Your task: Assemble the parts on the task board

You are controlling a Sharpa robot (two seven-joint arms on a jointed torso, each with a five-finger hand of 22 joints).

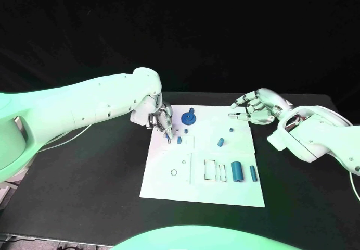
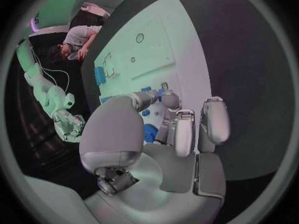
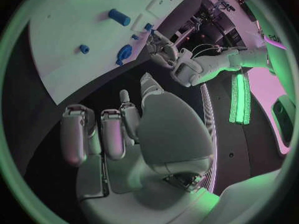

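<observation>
Bench: black, carries everything below.

Task board: white plate at mid-bench, with outlined recesses along its near half.

Left robot hand: over the board's far left corner, fingers pointing down at the surface beside a small blue peg. It most likely pinches a small blue piece; the left wrist view shows the fingertips close to small blue pieces.

Right robot hand: off the board's far right corner, above the bench, fingers curled loosely and apart, nothing in it.

Round blue part: standing at the far edge, just beside the left robot hand.

Large blue cylinder: lying near the right edge, a thinner one beside it.

Small blue pin: mid-board; a smaller bit beyond it.

Step in hand, by judgement: seating or picking the peg at far left. Next move calls for fine vertical alignment over its hole before pressing.
</observation>
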